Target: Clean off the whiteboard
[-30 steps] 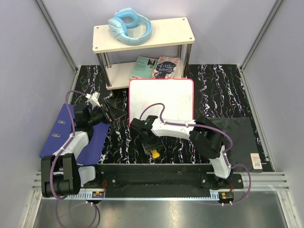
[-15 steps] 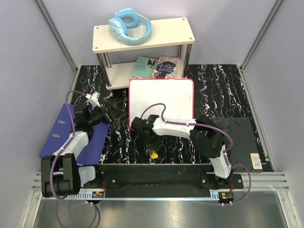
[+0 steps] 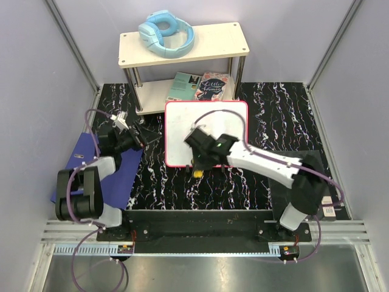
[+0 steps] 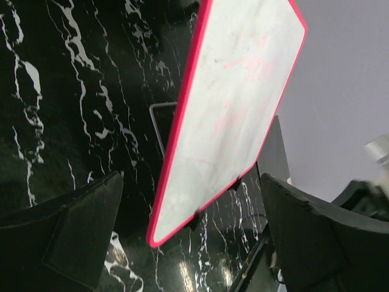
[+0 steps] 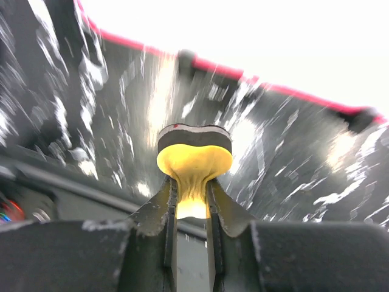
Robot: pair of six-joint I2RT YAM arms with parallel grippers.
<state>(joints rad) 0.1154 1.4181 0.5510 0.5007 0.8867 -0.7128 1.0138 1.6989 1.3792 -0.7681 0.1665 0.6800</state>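
Whiteboard (image 3: 182,125): propped at a slant on black marbled table (image 3: 273,103), centre, just in front of cream shelf (image 3: 182,44); pink-red frame; faint pink smears on surface in left wrist view. Right gripper (image 5: 191,198): jaws pinching yellow eraser (image 5: 193,159), dark felt face outward. Top view: eraser at whiteboard near edge, right arm reaching across board. Eraser contact with surface: none. Left gripper (image 4: 191,237): jaws spread, holding nothing, left of whiteboard, apart from it, near blue binder (image 3: 124,176)
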